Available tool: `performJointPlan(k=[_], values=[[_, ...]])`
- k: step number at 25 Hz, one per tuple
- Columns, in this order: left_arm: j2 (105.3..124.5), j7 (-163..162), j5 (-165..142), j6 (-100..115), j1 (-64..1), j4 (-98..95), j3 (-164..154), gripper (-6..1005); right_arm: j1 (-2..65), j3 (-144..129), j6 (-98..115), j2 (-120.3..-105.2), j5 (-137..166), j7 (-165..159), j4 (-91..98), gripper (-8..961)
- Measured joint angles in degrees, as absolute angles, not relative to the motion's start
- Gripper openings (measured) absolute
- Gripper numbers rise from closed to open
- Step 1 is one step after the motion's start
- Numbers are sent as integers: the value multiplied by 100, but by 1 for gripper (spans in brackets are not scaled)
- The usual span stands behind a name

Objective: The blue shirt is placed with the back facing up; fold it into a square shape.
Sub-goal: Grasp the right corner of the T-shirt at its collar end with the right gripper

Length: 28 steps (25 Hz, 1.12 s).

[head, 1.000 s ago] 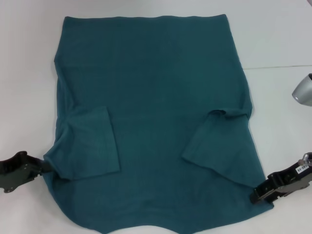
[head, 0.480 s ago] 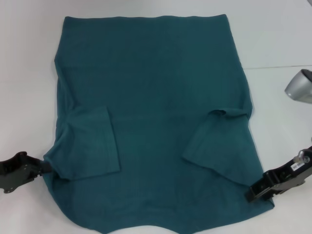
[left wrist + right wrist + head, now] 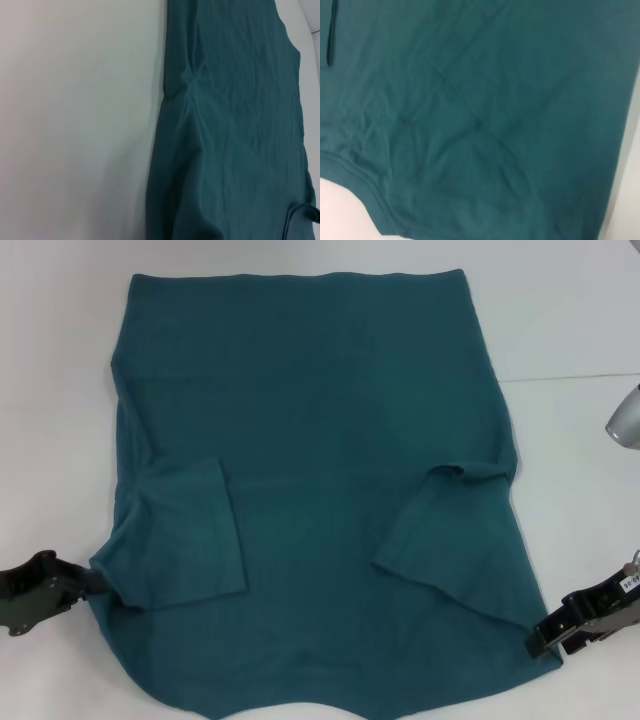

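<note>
The blue shirt [image 3: 320, 440] lies flat on the white table, plain side up, with its hem at the far end. Both short sleeves are folded inward onto the body, the left sleeve [image 3: 185, 540] and the right sleeve [image 3: 450, 540]. My left gripper [image 3: 92, 582] is shut on the shirt's left edge, beside the folded sleeve, where the cloth draws to a point. My right gripper [image 3: 540, 640] sits low at the shirt's near right corner, touching its edge. The left wrist view shows the shirt [image 3: 235, 125] next to bare table. In the right wrist view the shirt [image 3: 495, 100] nearly fills the picture.
White table [image 3: 570, 300] surrounds the shirt on the left, right and far sides. A thin seam line [image 3: 575, 376] crosses the table on the right. A silver part of the right arm [image 3: 626, 418] shows at the right edge.
The right gripper slid inward over the shirt's corner, then drew back out to its edge. The silver arm part shifted with it. The left gripper and the shirt have stayed still.
</note>
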State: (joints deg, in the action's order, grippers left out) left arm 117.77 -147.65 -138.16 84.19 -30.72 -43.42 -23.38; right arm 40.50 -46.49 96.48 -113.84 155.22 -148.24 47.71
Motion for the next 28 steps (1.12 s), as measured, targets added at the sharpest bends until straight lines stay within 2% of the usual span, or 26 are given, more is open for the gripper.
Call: performJointPlan(k=[21, 28], values=[[11779, -14765, -13806, 8397, -3059, -4311, -2338, 3, 4052, -4786, 9504, -11437, 15705, -14862, 4708, 606], [11775, -14765, -13807, 8376, -3055, -4289, -2338, 4, 4118, -4823, 9445, -11505, 15719, -14841, 4619, 605]])
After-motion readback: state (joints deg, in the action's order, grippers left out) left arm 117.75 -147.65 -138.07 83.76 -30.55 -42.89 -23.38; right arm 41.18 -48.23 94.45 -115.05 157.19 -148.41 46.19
